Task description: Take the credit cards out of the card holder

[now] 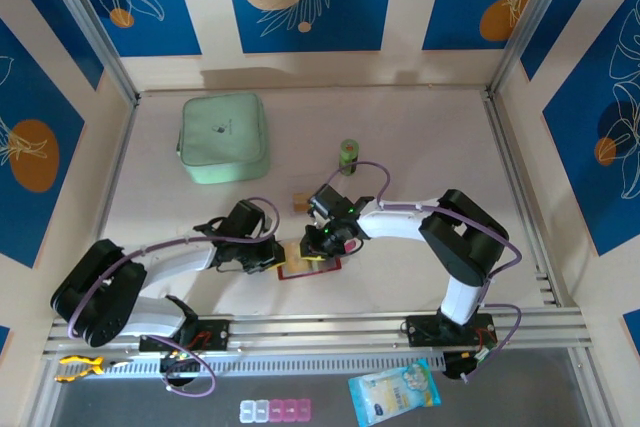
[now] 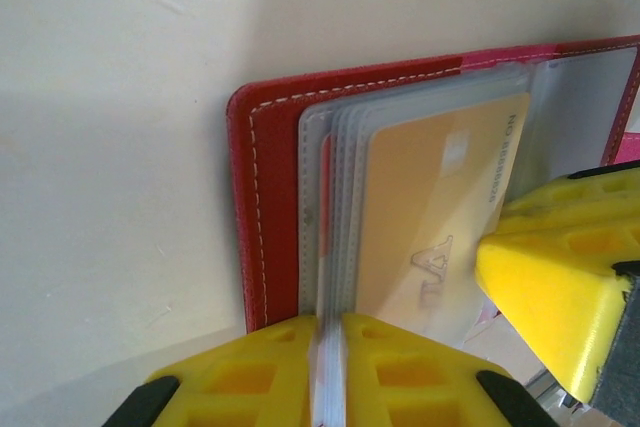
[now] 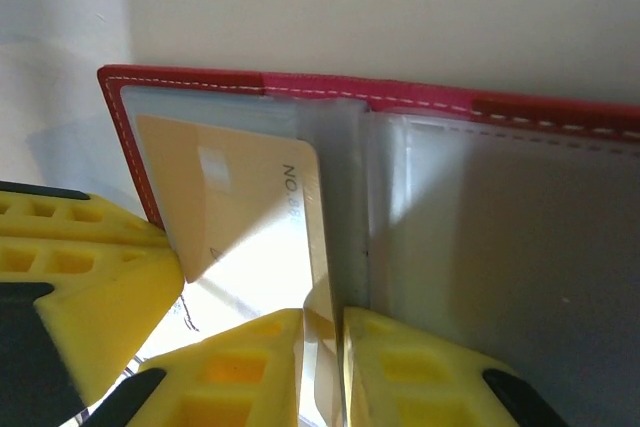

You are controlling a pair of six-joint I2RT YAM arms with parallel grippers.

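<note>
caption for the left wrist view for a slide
Left gripper pinching the clear sleeves of the open red card holder, an orange-tan credit card showing through.

Item: orange-tan credit card (image 3: 250, 217). I read "NO.88" printed along its edge; remaining digits blurred, nothing else legible.

The top camera looks down from high above the card holder (image 1: 310, 271). The 2 wrist cameras face it close up from opposite sides, sharing its orange-tan card (image 2: 430, 217).
</note>
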